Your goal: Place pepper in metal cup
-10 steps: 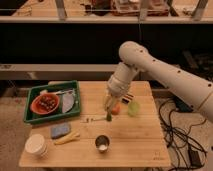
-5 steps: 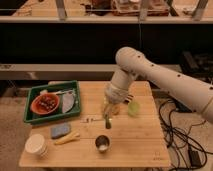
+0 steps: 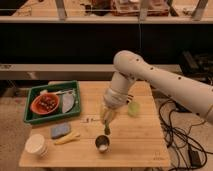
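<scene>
The metal cup [image 3: 102,143] is a small shiny steel cylinder standing near the table's front edge. My gripper [image 3: 106,126] points down just above and behind the cup. It is shut on the pepper [image 3: 107,131], a slim dark green piece sticking out below the fingers, close over the cup's far rim. The white arm reaches in from the right.
A green tray [image 3: 35,117] holding a red bowl [image 3: 44,103] and a grey piece sits at the back left. A blue sponge [image 3: 60,131], a yellow piece [image 3: 67,138] and a cream-white tub [image 3: 36,145] lie front left. A pale yellow-green round thing [image 3: 132,108] stands right of the arm.
The gripper has moved level toward the front of the table with the pepper, ending just over the metal cup.
</scene>
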Robot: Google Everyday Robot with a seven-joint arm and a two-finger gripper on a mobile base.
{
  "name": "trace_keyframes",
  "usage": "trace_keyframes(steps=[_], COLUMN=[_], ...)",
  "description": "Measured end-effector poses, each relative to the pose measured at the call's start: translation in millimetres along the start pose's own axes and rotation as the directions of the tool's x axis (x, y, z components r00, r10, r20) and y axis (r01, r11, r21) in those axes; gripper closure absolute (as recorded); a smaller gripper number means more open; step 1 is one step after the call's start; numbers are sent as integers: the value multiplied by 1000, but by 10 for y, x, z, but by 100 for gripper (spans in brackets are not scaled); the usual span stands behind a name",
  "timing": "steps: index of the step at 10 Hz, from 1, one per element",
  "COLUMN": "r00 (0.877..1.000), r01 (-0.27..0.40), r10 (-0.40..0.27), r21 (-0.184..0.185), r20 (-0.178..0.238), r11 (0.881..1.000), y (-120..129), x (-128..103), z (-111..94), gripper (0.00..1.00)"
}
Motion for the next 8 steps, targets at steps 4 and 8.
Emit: trace_keyframes(steps=[4, 8], r00=[999, 996], r01=[-33, -57], r10=[33, 56], r21=[-4, 6], r20=[31, 64], r11=[999, 998], y=[65, 141], x=[-62, -104], z=[131, 246], gripper=[82, 82])
